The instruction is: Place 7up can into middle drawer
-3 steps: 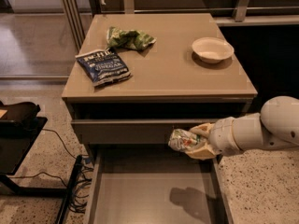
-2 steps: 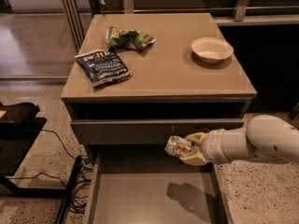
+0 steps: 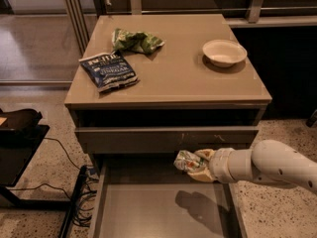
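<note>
Can: small dented silver-and-green 7up can [image 3: 184, 159], held in the air over the open drawer's back right part, just below the scratched flat drawer front [image 3: 148, 139]
Gripper: cream two-finger gripper [image 3: 197, 164], reaching in from the right, clamped on the can's right end
Drawer: wide taupe-grey metal middle drawer [image 3: 148, 214], pulled out
Handling: likely light, thin-walled and slick, already dented so it crushes easily; best held across the body with a gentle squeeze
Counts: one can, one open drawer, two bags, one bowl
Cabinet top: green wrinkly snack bag [image 3: 136, 40], dark blue chip bag [image 3: 108, 71], white round bowl [image 3: 224, 52]
</note>
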You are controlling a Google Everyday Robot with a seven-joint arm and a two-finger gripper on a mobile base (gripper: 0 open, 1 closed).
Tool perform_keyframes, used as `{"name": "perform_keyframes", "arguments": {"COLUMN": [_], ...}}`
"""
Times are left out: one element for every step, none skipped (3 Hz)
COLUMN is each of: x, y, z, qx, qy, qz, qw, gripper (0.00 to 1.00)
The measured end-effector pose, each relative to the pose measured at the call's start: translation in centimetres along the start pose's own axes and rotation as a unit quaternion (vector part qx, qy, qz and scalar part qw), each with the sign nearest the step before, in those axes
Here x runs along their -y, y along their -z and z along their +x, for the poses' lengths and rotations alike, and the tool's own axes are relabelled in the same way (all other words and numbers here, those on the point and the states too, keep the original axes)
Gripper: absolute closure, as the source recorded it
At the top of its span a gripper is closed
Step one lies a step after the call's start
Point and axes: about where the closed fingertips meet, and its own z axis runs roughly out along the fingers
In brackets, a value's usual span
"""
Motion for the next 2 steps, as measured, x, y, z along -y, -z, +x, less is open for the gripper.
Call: {"name": "perform_keyframes", "arguments": {"x": [-0.6, -1.4], "y": [-1.7, -5.2], "z": [0.8, 2.9], "qx": [-0.002, 0.002], "qy": [-0.009, -0.032], "qz": [-0.006, -0.018], "qw": [0.9999, 0.9993], "gripper": [1.0, 1.0]}}
